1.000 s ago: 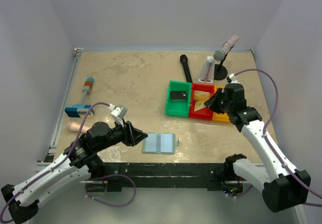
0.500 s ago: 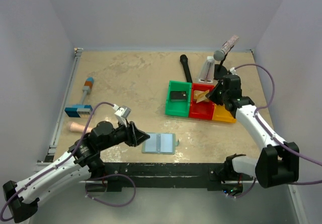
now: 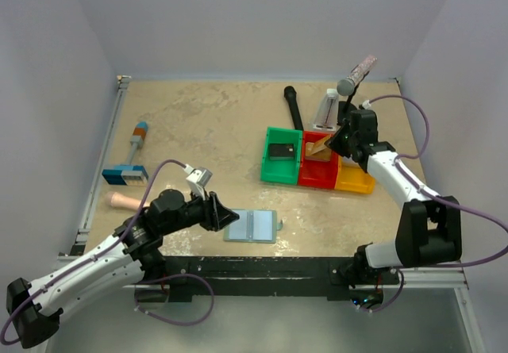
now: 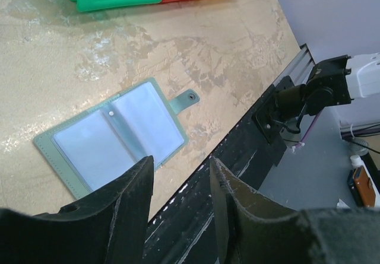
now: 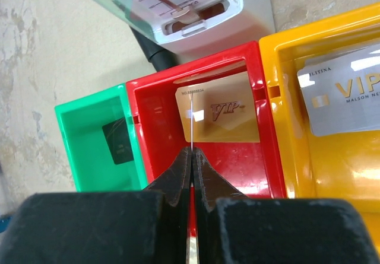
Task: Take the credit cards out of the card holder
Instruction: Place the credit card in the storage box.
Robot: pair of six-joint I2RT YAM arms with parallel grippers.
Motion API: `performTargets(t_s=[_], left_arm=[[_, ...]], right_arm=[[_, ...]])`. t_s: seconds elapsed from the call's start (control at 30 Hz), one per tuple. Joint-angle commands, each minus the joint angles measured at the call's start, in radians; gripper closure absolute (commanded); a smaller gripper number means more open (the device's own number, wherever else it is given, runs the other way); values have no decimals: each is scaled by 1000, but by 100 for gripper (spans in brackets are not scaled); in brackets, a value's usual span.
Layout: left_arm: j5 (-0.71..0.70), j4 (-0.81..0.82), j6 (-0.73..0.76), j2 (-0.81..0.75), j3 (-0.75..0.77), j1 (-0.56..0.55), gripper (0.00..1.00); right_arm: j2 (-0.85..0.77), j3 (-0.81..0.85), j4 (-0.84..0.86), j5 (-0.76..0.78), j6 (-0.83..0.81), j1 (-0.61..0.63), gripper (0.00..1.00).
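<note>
Only wrist-close: right gripper (image 5: 192, 152) clenched on an edge-on card (image 5: 192, 118) (left gripper (image 4: 180, 168) released, empty).

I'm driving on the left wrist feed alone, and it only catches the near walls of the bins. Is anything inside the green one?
Observer: Yes, the green bin has a dark card in it.
Operator: And the red one?
Observer: A gold card marked VIP sits in the red bin.
Operator: Where is the right gripper?
Observer: The right gripper is over the red bin, shut on what looks like a thin card seen edge-on.
</note>
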Motion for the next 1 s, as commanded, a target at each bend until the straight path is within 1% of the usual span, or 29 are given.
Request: performTargets(t_s=[0.0, 0.17, 0.97], left_arm=[[29, 65, -13, 28, 2, 4, 53], [38, 82, -13, 45, 1, 4, 52], [72, 137, -28, 75, -22, 4, 52]], right_arm=[[17, 53, 39, -14, -9, -14, 100], [44, 72, 28, -36, -13, -20, 100], [131, 130, -40, -39, -61, -31, 100]])
